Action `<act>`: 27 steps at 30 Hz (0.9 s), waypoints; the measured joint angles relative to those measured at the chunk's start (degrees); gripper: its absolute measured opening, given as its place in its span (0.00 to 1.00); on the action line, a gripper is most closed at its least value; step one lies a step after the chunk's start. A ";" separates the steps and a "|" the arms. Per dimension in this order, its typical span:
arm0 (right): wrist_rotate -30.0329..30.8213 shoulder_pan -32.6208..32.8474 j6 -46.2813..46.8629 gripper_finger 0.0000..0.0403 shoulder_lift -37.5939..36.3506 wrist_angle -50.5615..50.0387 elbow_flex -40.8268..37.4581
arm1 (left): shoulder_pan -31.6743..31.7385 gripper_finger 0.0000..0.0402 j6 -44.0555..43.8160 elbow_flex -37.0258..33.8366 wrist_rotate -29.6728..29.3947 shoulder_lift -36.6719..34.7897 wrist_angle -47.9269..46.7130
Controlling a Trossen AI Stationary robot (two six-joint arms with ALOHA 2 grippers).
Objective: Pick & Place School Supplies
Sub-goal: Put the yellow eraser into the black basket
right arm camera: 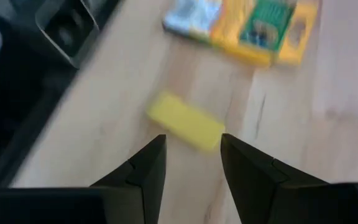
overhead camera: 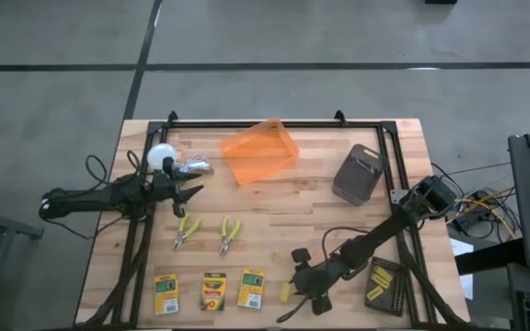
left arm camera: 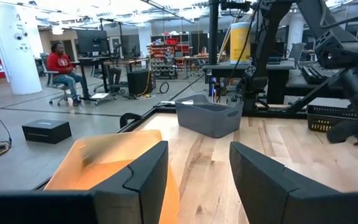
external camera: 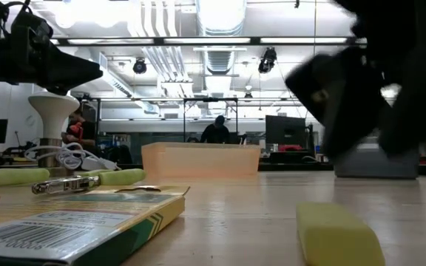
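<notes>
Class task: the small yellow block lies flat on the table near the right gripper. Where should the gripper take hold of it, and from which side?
Grip the yellow block across its short width, at the middle of its length, coming straight down from above. It lies flat with bare wood all round, so both long sides look free. The right gripper hangs open just short of it.

I see a surface (overhead camera: 320, 207) of pale, smooth planked wood. The orange bin (overhead camera: 260, 152) looks like translucent plastic; my crayon boxes (overhead camera: 214, 291) look like printed card.
</notes>
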 joint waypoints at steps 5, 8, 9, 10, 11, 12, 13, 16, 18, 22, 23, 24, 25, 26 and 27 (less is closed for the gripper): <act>4.52 -0.02 -2.67 0.37 0.67 5.95 0.10 | -0.01 0.45 -0.02 0.01 -0.04 0.00 0.02; 3.87 -0.09 -5.55 0.37 2.29 9.30 0.10 | 0.01 0.45 -0.02 -0.01 -0.04 -0.02 0.02; 3.09 -0.06 -6.17 0.37 3.06 10.84 0.17 | 0.00 0.45 -0.02 0.00 -0.02 -0.02 0.01; 2.81 -0.03 -6.77 0.37 3.78 11.47 0.21 | -0.01 0.45 0.00 0.01 -0.02 -0.02 0.00; 2.61 0.00 -7.31 0.37 4.61 11.73 0.18 | 0.00 0.45 -0.02 -0.01 -0.04 -0.02 0.02; 2.46 0.01 -8.04 0.37 5.58 12.25 0.17 | 0.01 0.45 -0.02 0.00 -0.02 -0.02 0.01; 1.85 0.01 -8.59 0.37 6.47 12.43 0.17 | -0.01 0.45 0.00 0.00 -0.02 -0.02 0.00; 0.18 -0.04 -10.48 0.37 8.38 13.60 0.10 | 0.01 0.45 -0.02 0.01 -0.02 -0.02 0.00; -0.12 -0.05 -11.81 0.37 8.94 14.49 0.16 | -0.01 0.45 -0.02 0.01 -0.02 -0.02 0.02; -0.21 -0.04 -14.73 0.37 9.20 15.00 0.19 | -0.01 0.45 -0.02 0.00 -0.04 -0.02 0.00; -0.21 -0.04 -15.11 0.37 9.20 14.99 0.19 | 0.00 0.45 -0.02 0.01 -0.02 -0.02 0.00; -0.20 -0.02 -15.46 0.37 9.20 14.95 0.19 | 0.00 0.45 -0.02 -0.01 -0.02 -0.02 0.00; -0.23 -0.04 -15.60 0.37 9.20 14.89 0.21 | -0.02 0.45 -0.02 0.00 -0.03 -0.04 0.01; -0.30 -0.04 -15.63 0.37 9.20 14.75 0.21 | 0.01 0.45 -0.02 0.01 -0.02 -0.04 0.02; -0.56 -0.04 -15.88 0.37 9.20 14.52 0.24 | 0.01 0.45 -0.02 0.01 -0.02 -0.04 0.00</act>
